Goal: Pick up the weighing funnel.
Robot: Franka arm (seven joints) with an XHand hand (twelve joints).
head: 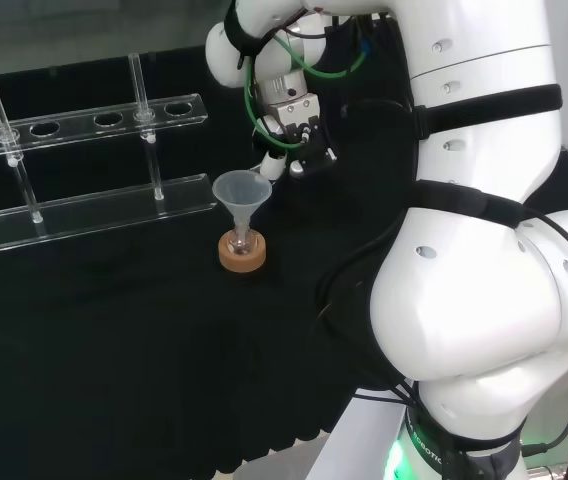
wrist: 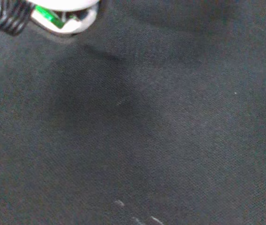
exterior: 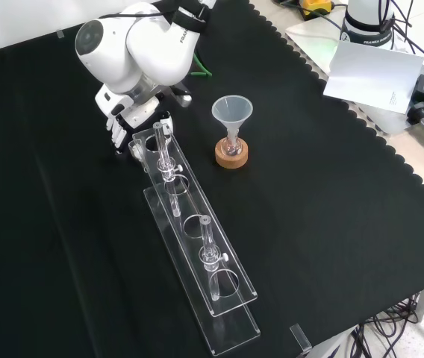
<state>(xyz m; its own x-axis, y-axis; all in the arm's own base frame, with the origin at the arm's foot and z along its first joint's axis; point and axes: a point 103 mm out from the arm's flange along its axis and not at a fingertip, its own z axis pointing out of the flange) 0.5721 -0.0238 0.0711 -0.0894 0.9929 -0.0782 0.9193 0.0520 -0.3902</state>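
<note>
From the front camera I have the hand (exterior: 126, 118) low over the black-clothed worktop (exterior: 331, 224), at 9 o'clock of the funnel (exterior: 232, 112). The funnel stands mouth up with its stem in a small flask (exterior: 231, 146) on a cork ring (exterior: 231, 156). The hand sits at the 11 o'clock end of the clear tube rack (exterior: 197, 239), which runs off toward 5 o'clock with two clear tubes upright in it. I cannot tell whether the fingers are open or closed on anything. A small pale shape (exterior: 136, 144) lies beneath the hand, against the rack's end; I cannot tell whether it is the weighing funnel or a fingertip. In the head view the hand is at 1 o'clock of the funnel. My wrist camera looks down on black cloth, close up.
</note>
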